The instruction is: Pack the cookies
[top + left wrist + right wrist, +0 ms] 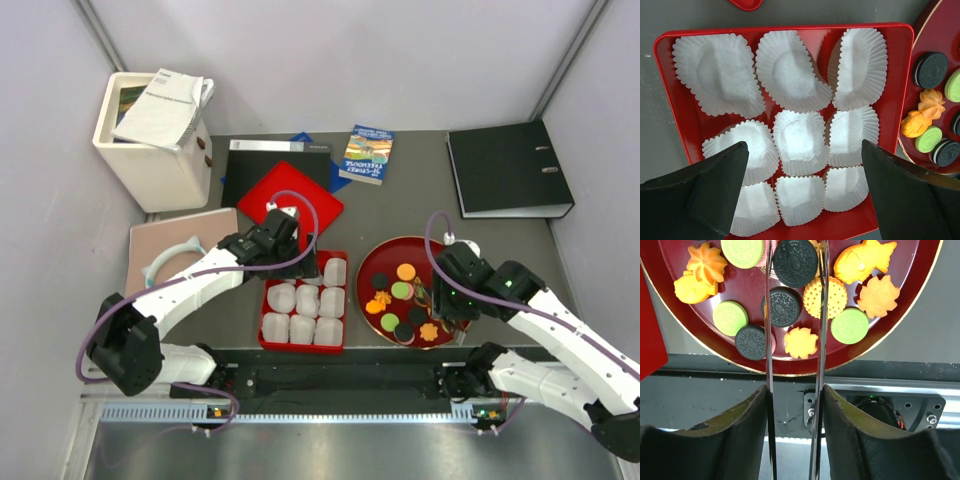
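The right fingers hold long tongs whose tips flank a black cookie on the red plate without visibly pinching it yet – squeeze gently, lift straight – while the left fingers, spread wide, hover above the paper cups.

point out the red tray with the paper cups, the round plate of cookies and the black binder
red tray (670, 37): left wrist view, bare upper left corner.
round plate (372, 262): top view, bare upper left part of its face.
black binder (505, 165): top view, middle of its cover.
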